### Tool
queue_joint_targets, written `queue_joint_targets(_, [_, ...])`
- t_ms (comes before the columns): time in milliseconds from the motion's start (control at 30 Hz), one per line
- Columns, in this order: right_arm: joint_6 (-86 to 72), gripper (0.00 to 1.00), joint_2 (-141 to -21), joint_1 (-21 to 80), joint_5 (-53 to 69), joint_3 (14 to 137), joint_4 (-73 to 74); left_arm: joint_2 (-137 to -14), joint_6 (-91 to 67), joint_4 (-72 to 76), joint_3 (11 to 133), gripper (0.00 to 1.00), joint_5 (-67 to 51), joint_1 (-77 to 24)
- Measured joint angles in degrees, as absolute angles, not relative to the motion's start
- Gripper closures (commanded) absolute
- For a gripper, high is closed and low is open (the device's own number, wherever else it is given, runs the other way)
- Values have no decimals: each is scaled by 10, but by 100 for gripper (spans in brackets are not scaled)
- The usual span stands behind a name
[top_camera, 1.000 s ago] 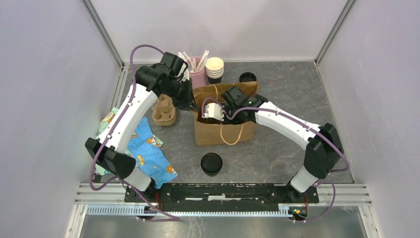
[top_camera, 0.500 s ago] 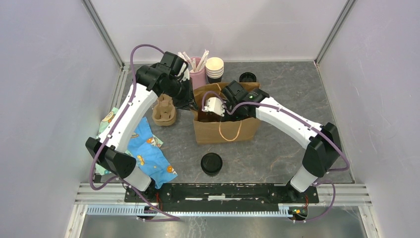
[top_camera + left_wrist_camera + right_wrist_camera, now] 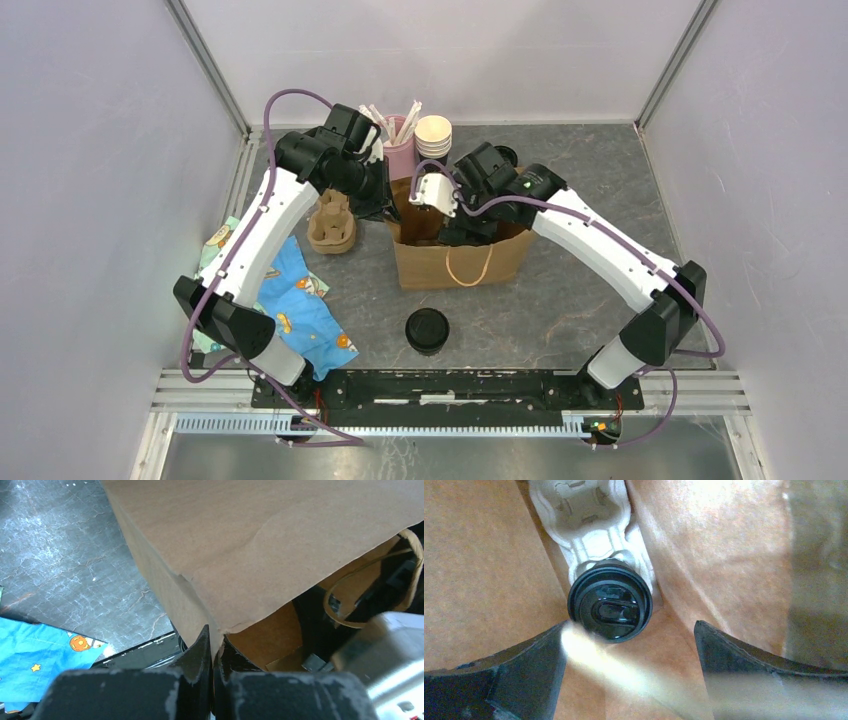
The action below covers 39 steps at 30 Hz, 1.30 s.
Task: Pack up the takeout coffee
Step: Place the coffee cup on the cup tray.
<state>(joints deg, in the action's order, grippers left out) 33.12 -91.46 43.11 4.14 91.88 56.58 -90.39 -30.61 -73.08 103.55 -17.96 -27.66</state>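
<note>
A brown paper bag stands open mid-table. My left gripper is shut on the bag's left rim, and the left wrist view shows its jaws pinching the paper edge. My right gripper is open over the bag's mouth. In the right wrist view its fingers stand wide apart above a lidded black takeout coffee. That cup sits in a pale pulp carrier on the bag's floor. A second lidded black coffee stands on the table in front of the bag.
A brown pulp cup carrier sits left of the bag. A pink cup of straws, a stack of cream-rimmed cups and a stack of black lids stand behind it. A blue patterned cloth lies near left.
My right wrist has risen and drawn back toward the far side of the bag. The bag's front has shifted slightly. The left arm has not moved.
</note>
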Motion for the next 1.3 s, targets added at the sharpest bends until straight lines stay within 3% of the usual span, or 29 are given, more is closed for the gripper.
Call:
queue_joint_targets(567, [246,2,-858,431,48,1023,593,-921,-306,-718,1046,98,-179,-277])
queue_joint_targets(933, [74,2,-773,435,44,1016,511,-955,-306,-700,1094,98,-181,-279])
queue_joint_targets(1300, [33,2,-792,435,142,945,466,-965,-306,-699,1100,97,-182,-274])
